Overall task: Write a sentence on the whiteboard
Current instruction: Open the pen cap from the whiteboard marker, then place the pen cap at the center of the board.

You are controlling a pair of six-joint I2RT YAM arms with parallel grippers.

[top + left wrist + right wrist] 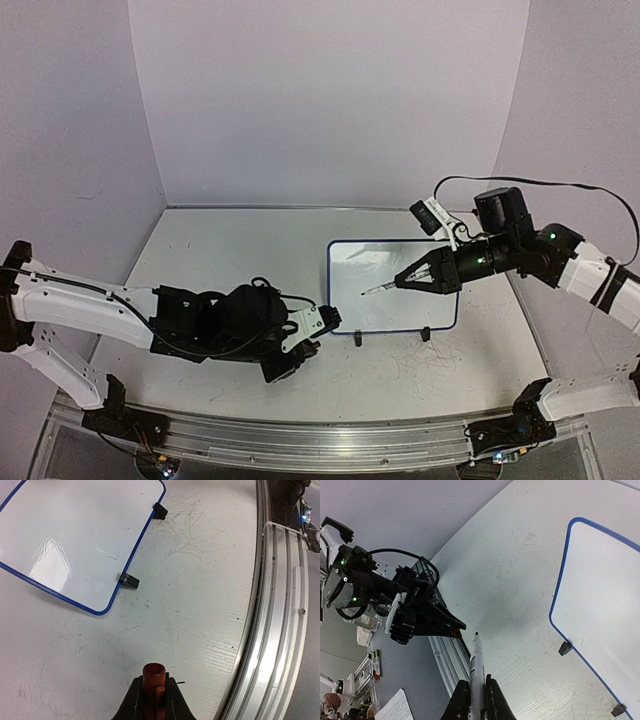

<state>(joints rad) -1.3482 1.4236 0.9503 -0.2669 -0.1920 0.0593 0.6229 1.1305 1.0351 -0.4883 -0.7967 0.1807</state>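
Observation:
The whiteboard [393,300] stands on the table right of centre, blue-framed, with black feet along its near edge. Its surface [75,540] is bare except for a tiny dark dash [111,556]; the sentence does not show. My right gripper [408,279] is shut on a white marker [477,662], uncapped. The dark tip [362,293] hangs in front of the board's left part. My left gripper [312,345] sits just off the board's near-left corner, shut on the marker's red cap [154,676]. The board [605,600] fills the right side of the right wrist view.
An aluminium rail [300,432] runs along the table's near edge [280,605]. The tabletop [200,605] is scuffed with faint scratches. Purple walls close in the back and sides. Papers and spare markers [375,662] lie beyond the rail.

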